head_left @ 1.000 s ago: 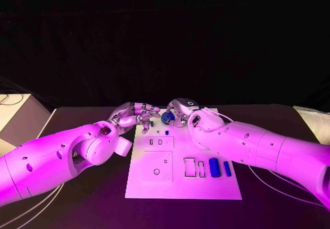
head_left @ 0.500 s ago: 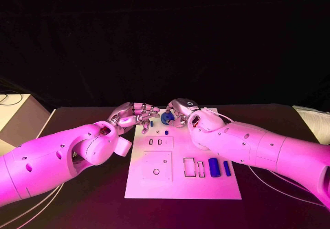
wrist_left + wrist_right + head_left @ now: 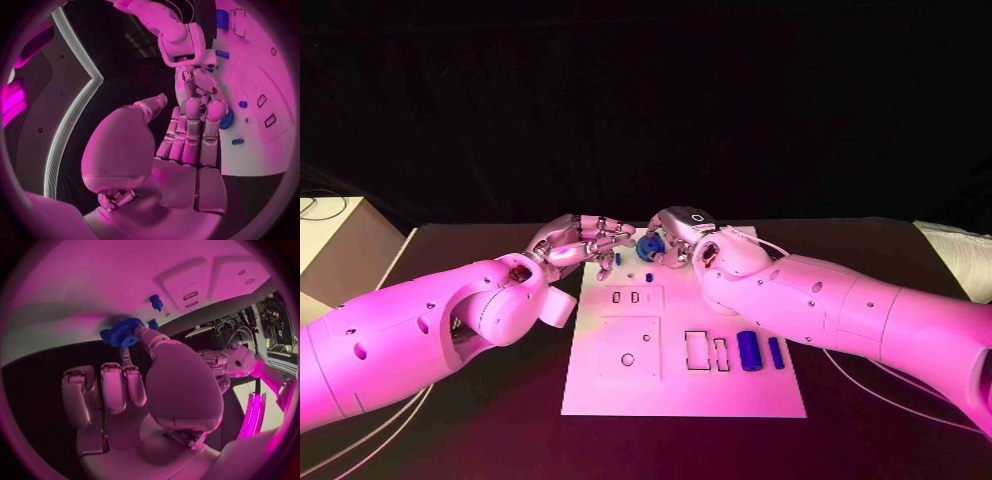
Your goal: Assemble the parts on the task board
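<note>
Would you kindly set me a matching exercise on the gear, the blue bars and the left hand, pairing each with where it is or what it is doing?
Things:
1. gear
2. blue bars
3. left hand

Places or states:
A. lying on the near right part of the board
B. holding nothing, by the board's far left corner
C. pinched in the right hand

Pairs: 1-C, 2-A, 3-B.

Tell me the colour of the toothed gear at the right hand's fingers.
Blue. The gear shows best in the right wrist view, touched by the right hand.
</note>
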`<action>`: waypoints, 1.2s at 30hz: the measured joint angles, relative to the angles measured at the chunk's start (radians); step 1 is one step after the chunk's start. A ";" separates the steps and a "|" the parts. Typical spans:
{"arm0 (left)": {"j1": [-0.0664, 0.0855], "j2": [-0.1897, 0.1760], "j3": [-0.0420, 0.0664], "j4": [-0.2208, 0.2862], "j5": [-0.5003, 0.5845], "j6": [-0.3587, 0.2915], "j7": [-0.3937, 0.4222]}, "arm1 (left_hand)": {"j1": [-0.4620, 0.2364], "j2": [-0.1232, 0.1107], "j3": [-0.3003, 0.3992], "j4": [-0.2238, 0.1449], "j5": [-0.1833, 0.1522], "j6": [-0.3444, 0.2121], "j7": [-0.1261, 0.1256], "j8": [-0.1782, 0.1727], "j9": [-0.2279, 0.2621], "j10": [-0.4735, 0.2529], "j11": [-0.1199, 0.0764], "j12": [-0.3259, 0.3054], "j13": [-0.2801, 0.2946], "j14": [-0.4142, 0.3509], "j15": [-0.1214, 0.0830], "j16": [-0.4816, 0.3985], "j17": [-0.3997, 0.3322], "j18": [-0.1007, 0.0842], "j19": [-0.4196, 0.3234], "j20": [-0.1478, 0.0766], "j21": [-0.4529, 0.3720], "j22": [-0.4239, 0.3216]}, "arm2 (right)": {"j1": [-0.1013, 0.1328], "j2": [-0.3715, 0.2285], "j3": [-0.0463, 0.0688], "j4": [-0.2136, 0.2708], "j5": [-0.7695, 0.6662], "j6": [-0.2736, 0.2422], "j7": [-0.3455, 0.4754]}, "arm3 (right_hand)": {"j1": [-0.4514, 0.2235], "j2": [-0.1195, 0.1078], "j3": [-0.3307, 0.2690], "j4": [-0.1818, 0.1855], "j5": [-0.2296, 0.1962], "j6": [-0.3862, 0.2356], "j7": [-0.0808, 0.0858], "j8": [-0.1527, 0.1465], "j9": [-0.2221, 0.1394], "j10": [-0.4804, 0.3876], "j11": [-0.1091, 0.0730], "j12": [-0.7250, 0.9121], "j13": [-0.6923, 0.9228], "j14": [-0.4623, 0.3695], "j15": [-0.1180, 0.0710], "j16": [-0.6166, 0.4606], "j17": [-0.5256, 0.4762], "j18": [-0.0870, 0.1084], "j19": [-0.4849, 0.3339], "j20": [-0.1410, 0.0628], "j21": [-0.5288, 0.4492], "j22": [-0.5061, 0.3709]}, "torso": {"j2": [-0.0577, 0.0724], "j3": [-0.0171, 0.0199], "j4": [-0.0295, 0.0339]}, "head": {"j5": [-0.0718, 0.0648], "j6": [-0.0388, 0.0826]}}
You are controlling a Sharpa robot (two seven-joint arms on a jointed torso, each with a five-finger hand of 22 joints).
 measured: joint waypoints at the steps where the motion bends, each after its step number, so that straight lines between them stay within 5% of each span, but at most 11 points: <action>1: 0.000 0.000 0.000 0.000 0.000 0.000 0.000 | 0.000 0.000 0.000 0.000 0.000 0.000 0.000 0.000 0.000 0.000 0.000 0.000 0.000 0.000 0.000 0.000 0.000 0.000 0.000 0.000 0.000 0.000 | 0.000 0.000 0.000 0.001 -0.001 0.000 0.000 | 0.000 0.000 0.000 0.000 0.000 -0.001 0.001 -0.001 0.000 0.000 0.000 0.000 0.000 0.000 0.000 0.000 0.000 0.000 0.000 0.000 0.000 0.000 | 0.000 -0.0001 0.0000 | 0.000 0.000; 36: 0.000 0.000 0.000 -0.001 -0.001 0.005 -0.002 | 0.000 0.000 0.000 0.000 0.000 0.000 0.000 0.000 0.001 0.000 0.000 0.000 0.000 0.000 0.000 0.000 0.000 0.000 0.000 0.000 0.000 0.000 | -0.003 -0.021 -0.001 0.031 -0.039 -0.002 -0.013 | -0.001 -0.009 0.003 -0.003 -0.002 -0.004 0.001 -0.003 0.000 0.000 0.000 -0.004 0.000 0.000 0.000 -0.004 -0.003 0.000 0.000 0.000 0.000 0.000 | 0.000 -0.0002 0.0000 | 0.000 0.001</action>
